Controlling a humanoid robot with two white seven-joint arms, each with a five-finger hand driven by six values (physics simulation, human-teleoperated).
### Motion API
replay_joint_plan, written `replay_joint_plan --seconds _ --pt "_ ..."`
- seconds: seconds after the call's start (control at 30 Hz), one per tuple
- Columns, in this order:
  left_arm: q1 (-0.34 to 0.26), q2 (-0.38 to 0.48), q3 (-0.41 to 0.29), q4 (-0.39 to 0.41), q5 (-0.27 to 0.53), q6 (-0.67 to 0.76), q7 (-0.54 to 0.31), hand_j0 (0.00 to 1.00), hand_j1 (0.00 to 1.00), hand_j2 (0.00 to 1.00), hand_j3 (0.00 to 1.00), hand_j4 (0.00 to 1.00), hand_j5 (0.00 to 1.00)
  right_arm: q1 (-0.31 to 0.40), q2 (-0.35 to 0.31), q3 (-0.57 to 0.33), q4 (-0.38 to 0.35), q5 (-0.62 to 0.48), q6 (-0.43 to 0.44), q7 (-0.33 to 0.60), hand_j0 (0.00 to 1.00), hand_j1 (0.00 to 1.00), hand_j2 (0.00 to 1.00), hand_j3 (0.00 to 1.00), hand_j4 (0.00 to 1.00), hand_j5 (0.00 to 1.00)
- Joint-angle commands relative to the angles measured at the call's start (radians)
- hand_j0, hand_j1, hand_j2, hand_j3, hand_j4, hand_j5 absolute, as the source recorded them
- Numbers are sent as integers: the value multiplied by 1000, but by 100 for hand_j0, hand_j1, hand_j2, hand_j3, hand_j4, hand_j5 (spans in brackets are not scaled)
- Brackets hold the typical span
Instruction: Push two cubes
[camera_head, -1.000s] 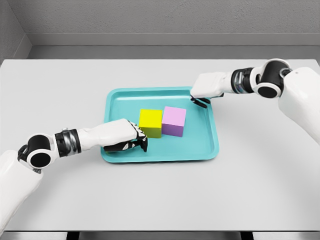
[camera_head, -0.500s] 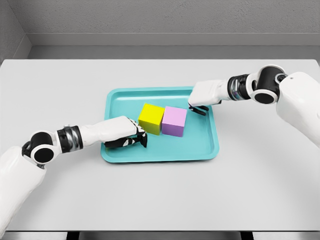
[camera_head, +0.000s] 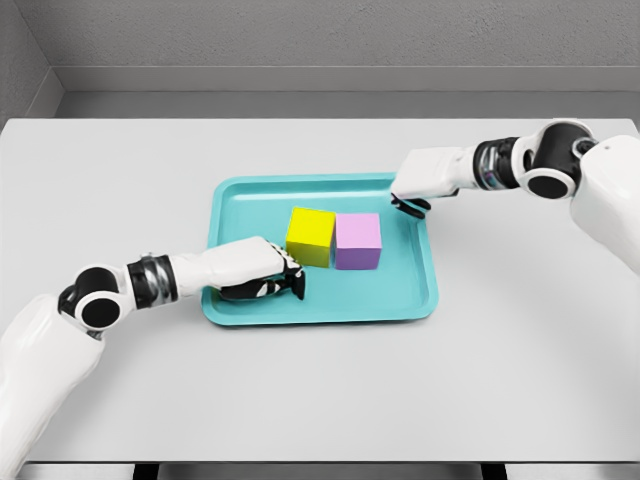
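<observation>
The glossy yellow cube (camera_head: 310, 236) and matte pink cube (camera_head: 358, 241) sat touching, mid teal plastic tray (camera_head: 420, 290); the left hand (camera_head: 262, 280), curled and empty, lay just beside the yellow cube; pushing low and square would limit rotation; the right hand (camera_head: 412, 198) hovered curled at the tray's far corner.

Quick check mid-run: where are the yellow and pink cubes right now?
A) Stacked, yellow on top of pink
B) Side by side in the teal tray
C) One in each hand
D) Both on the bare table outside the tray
B: the yellow cube and the pink cube sit next to each other on the floor of the teal tray, yellow on the left.
</observation>
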Motion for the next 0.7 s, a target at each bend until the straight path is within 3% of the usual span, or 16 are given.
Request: replay_joint_plan --seconds 0.0,0.17,0.33,0.4,0.67 --pt "2 10 1 0 5 3 1 43 43 43 43 43 43 -2 -25 -6 -2 -1 2 0 11 11 11 11 11 11" --pt "-9 67 18 8 20 3 1 43 43 43 43 43 43 -2 -63 49 -63 -1 2 0 11 11 11 11 11 11" --pt "-106 55 15 149 17 3 1 43 43 43 43 43 43 21 -61 98 -112 -21 2 0 11 11 11 11 11 11" --pt "-114 55 15 172 16 3 1 43 43 43 43 43 43 31 -61 98 -112 -26 2 0 11 11 11 11 11 11" --pt "-126 -5 7 169 10 3 1 44 44 44 44 44 44 37 -61 92 -109 -47 2 0 11 11 11 11 11 11"
